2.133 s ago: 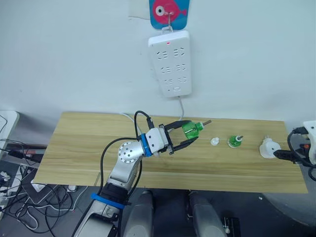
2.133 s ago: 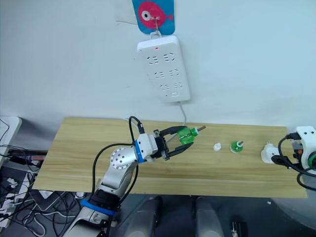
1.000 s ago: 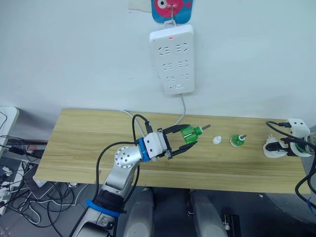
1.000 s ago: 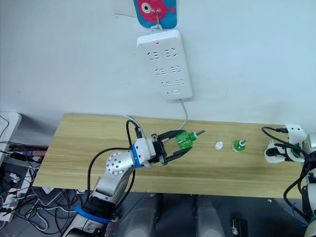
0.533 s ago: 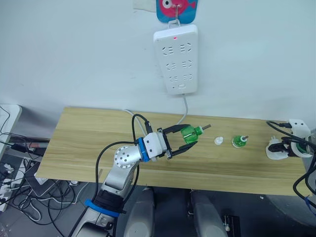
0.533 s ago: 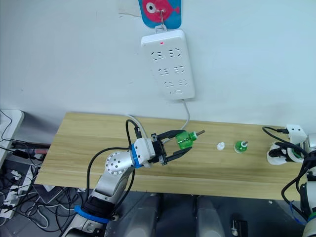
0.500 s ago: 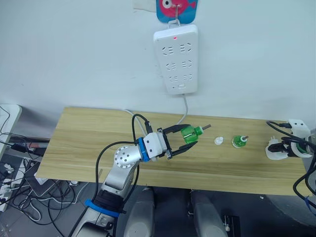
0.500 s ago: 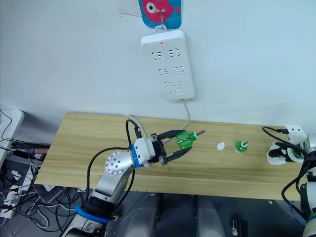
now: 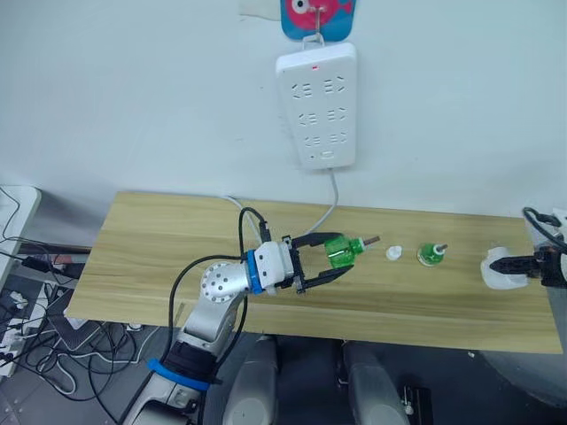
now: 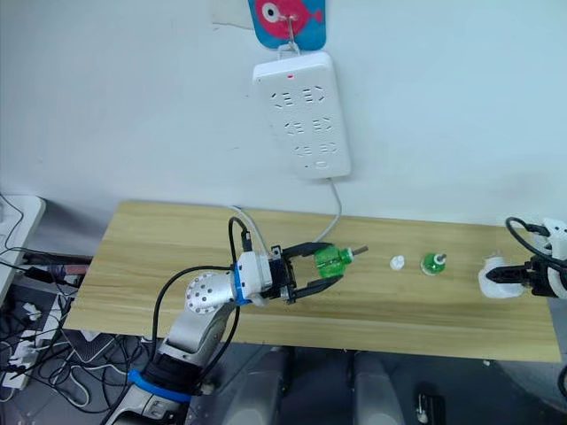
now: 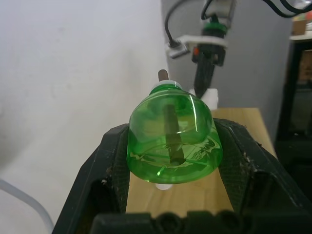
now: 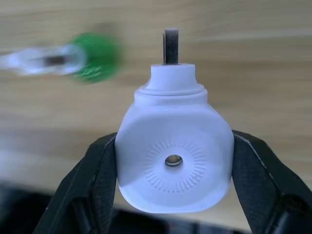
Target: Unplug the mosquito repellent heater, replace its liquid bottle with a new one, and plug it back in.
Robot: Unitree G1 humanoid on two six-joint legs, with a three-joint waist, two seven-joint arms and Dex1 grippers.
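Low in the centre of the head view, your left gripper [image 9: 335,263] has its two black fingers pinching a green liquid bottle [image 9: 343,251], held sideways with its wick pointing toward the right of the frame, lifted well above the wooden table [image 9: 151,257]. At the far right edge of the frame, your right gripper [image 10: 503,275] is clamped on the mosquito repellent heater [image 10: 494,280], which is held above the table's right end; the wrist view shows the fingers pressed against both of its sides, with the round vent facing the camera.

Between the two, near the middle right of the frame, a small white cap [image 9: 393,252] and a second green bottle [image 9: 430,254] stand on the table, close together but apart.

Higher up, at top centre, the white power strip [image 9: 319,104] hangs on the wall with nothing plugged into it and a red light on.

So you can judge the unplugging as done and both parts as in hand. Which bottle is the new one, I cannot tell. Left to do: bring bottle and heater together, screw them, then plug the unit back into the strip.
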